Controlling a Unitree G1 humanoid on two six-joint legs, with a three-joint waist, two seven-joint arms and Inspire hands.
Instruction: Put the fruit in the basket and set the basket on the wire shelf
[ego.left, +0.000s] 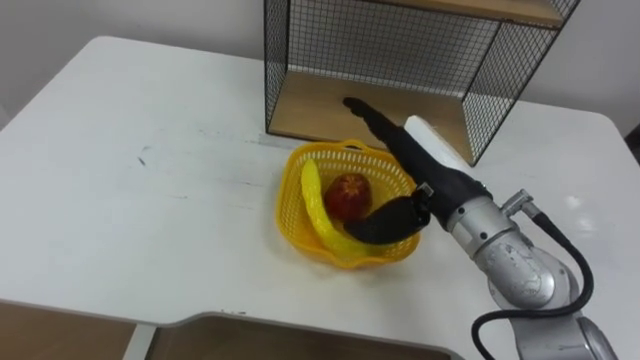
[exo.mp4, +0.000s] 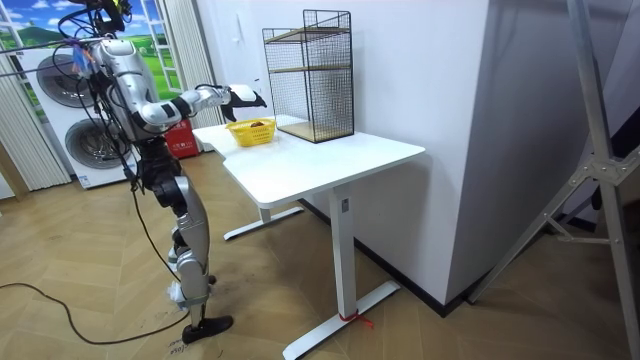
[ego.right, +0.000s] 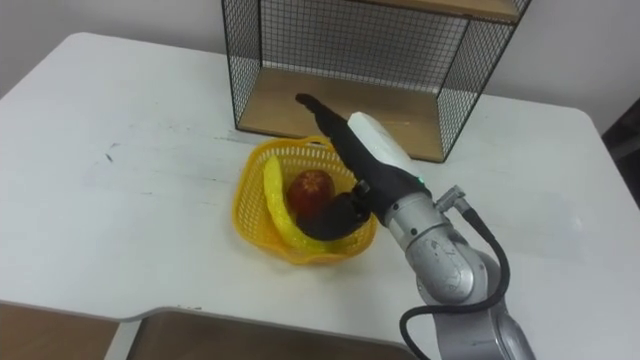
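Right hand (ego.left: 428, 172) over the fruit basket, seen from the head camera. The fingers (ego.left: 366, 113) are straight and held together, gripping nothing. They reach across the far rim of the yellow plastic basket (ego.left: 292, 214), and their tips lie above the front edge of the wooden bottom board (ego.left: 305, 112) of the wire shelf (ego.left: 380, 45). The thumb (ego.left: 385, 223) spreads away from the fingers and lies along the near right rim of the basket. Whether it presses on the rim cannot be told.

The basket stands on the white worktop (ego.left: 150, 200), below the fingers and to their left, just in front of the shelf and not on it. Two pieces of fruit lie inside the basket. A banana (ego.left: 318, 208) curves along the wall farthest from the fingers. A red apple (ego.left: 347, 196) rests beside it, between the banana and the thumb, just under the palm.

In the room view the robot stands upright at the long side of the worktop (exo.mp4: 330, 160), the arm nearer the camera stretched forward with its hand (exo.mp4: 243, 96) above the basket (exo.mp4: 252, 131). The wire shelf (exo.mp4: 310, 75) rises beyond the fingers, on the side of the room view's right.
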